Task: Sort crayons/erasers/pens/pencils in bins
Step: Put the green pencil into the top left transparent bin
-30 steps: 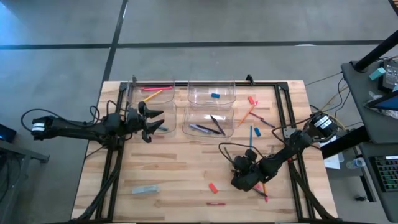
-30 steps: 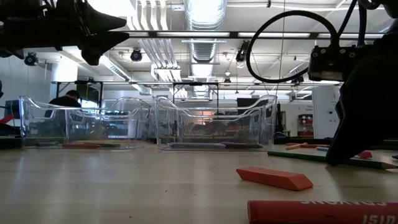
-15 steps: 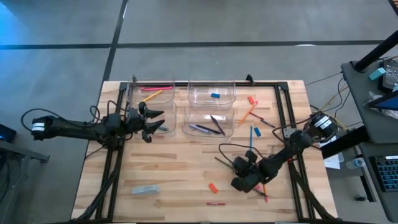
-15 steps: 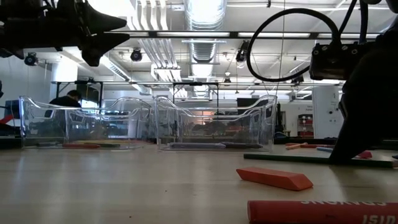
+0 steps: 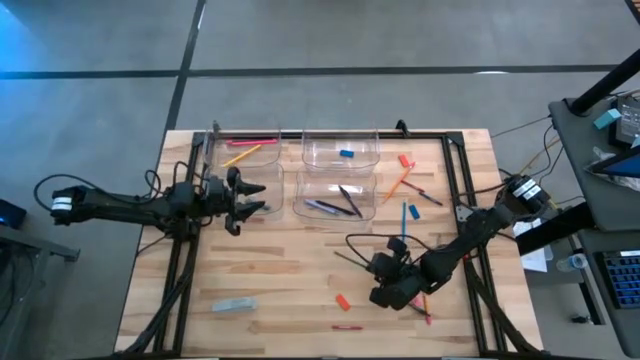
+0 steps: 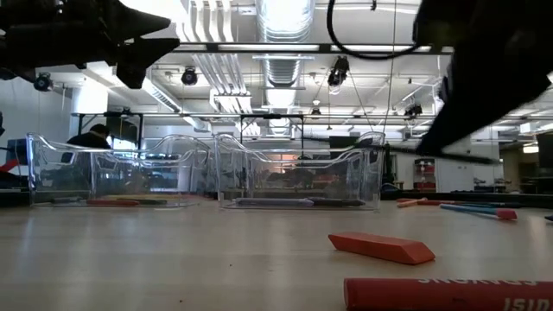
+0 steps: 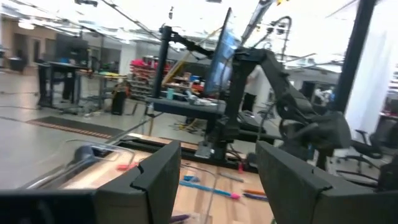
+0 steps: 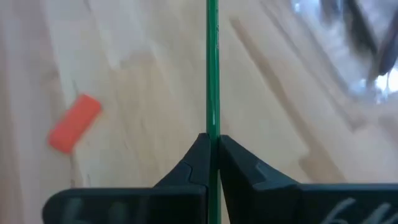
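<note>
My right gripper (image 5: 378,272) hangs over the table's near right part, shut on a long thin green pencil (image 5: 352,260), which also shows in the right wrist view (image 8: 212,62) and the low view (image 6: 449,154). My left gripper (image 5: 250,200) waits open and holding nothing above the near-left bin (image 5: 262,192). Four clear bins stand at the far middle. The far-left bin (image 5: 245,150) holds pencils, the far-right bin (image 5: 340,150) a blue eraser, and the near-right bin (image 5: 335,197) dark pens. My right gripper pinches the green pencil's shaft (image 8: 212,127) between its two fingers, which slant down from the table's right side. The pencil runs on past the fingertips toward the table's left. It is lifted clear of the table, nearly level.
Loose on the wood lie an orange-red eraser (image 5: 342,301), a red crayon (image 5: 346,327), a grey piece (image 5: 233,304), orange and blue sticks (image 5: 402,195) right of the bins, and a pink pencil (image 5: 426,312) under the right arm. Black frame rails run along both sides.
My right gripper has gone up from the table with the green pencil. The pencil lay flat on the wood a second ago and now hangs clear of it, nearly level. My left gripper has kept its place.
</note>
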`<move>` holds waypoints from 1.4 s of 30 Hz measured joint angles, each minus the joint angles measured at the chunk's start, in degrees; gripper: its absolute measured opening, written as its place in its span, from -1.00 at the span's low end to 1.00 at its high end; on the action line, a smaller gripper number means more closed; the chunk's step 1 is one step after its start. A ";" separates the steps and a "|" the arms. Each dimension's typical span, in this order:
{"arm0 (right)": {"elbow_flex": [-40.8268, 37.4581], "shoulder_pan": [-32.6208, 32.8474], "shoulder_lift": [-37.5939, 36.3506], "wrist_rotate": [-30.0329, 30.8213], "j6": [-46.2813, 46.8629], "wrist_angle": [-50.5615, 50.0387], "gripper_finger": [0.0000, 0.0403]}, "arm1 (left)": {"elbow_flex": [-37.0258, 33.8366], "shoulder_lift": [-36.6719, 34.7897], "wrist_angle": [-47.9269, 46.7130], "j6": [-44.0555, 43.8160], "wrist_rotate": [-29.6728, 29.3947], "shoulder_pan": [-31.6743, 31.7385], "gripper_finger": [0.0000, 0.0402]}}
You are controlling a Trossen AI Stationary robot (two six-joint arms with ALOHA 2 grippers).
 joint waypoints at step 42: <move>0.47 -9.99 -7.31 9.63 -37.59 32.51 -0.94 | 27.19 50.87 19.94 0.15 12.14 -5.70 0.51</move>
